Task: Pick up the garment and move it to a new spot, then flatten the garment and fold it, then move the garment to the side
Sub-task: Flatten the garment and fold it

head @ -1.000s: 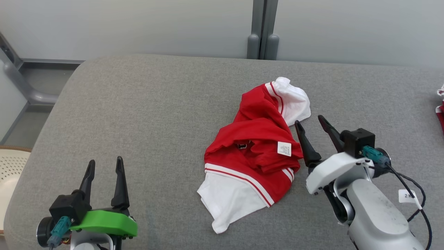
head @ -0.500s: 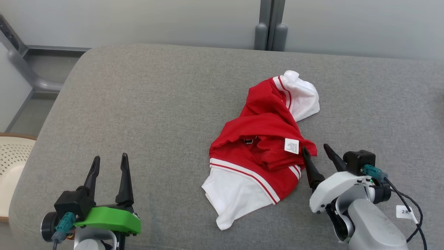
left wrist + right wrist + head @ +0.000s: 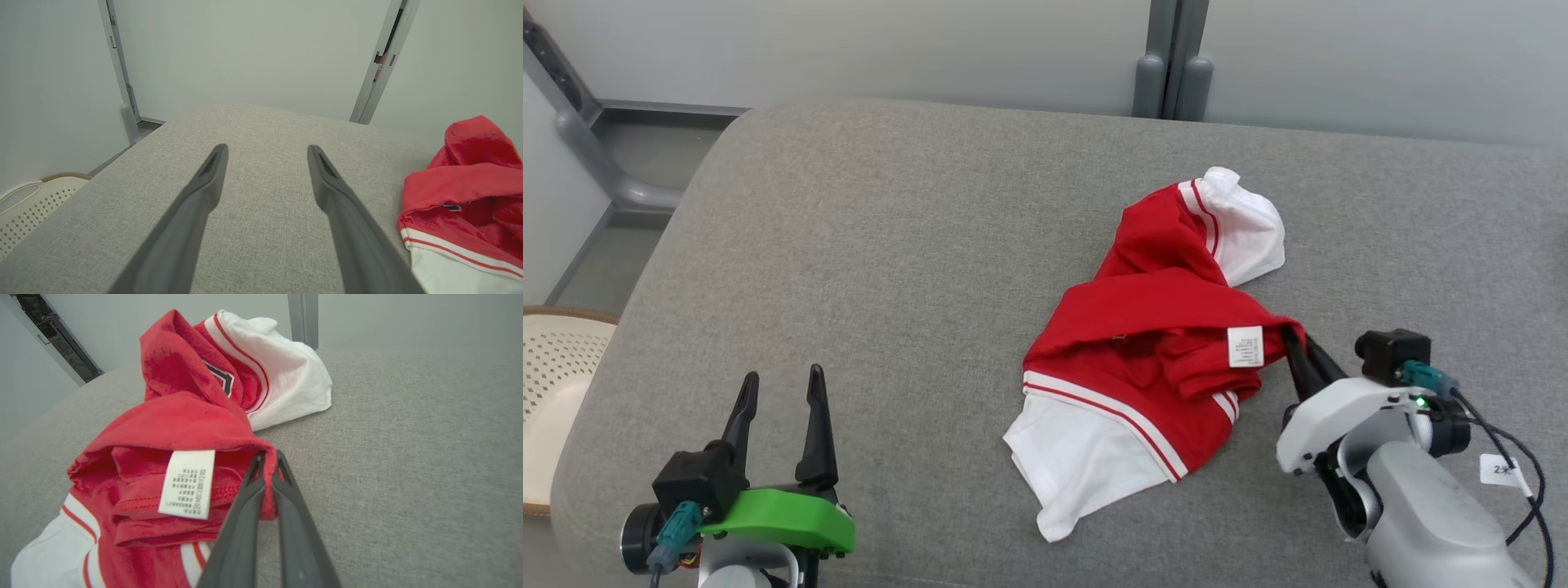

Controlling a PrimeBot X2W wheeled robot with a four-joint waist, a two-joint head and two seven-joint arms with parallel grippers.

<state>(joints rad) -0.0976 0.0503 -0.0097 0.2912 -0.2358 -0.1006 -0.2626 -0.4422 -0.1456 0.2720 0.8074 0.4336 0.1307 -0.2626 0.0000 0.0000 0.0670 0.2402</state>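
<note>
A crumpled red garment (image 3: 1152, 327) with white sleeves and red-striped trim lies on the grey cushion (image 3: 890, 245), right of the middle. A white care label shows on its near right fold. My right gripper (image 3: 1294, 339) is shut on the garment's red right edge (image 3: 267, 473), the cloth pinched between the two dark fingers (image 3: 245, 514). My left gripper (image 3: 778, 388) stands open at the lower left, well away from the garment, with nothing between its fingers (image 3: 200, 196). The garment's left side (image 3: 461, 196) shows at the right of the left wrist view.
A cream perforated basket (image 3: 551, 392) sits on the floor off the cushion's left edge. Grey wall panels with a vertical post (image 3: 1172, 57) stand behind. A broad stretch of bare cushion lies left of the garment.
My right gripper moved in onto the garment's right edge and shut on it, pulling that fold up slightly. The camera has shifted a little. The left gripper stays put.
</note>
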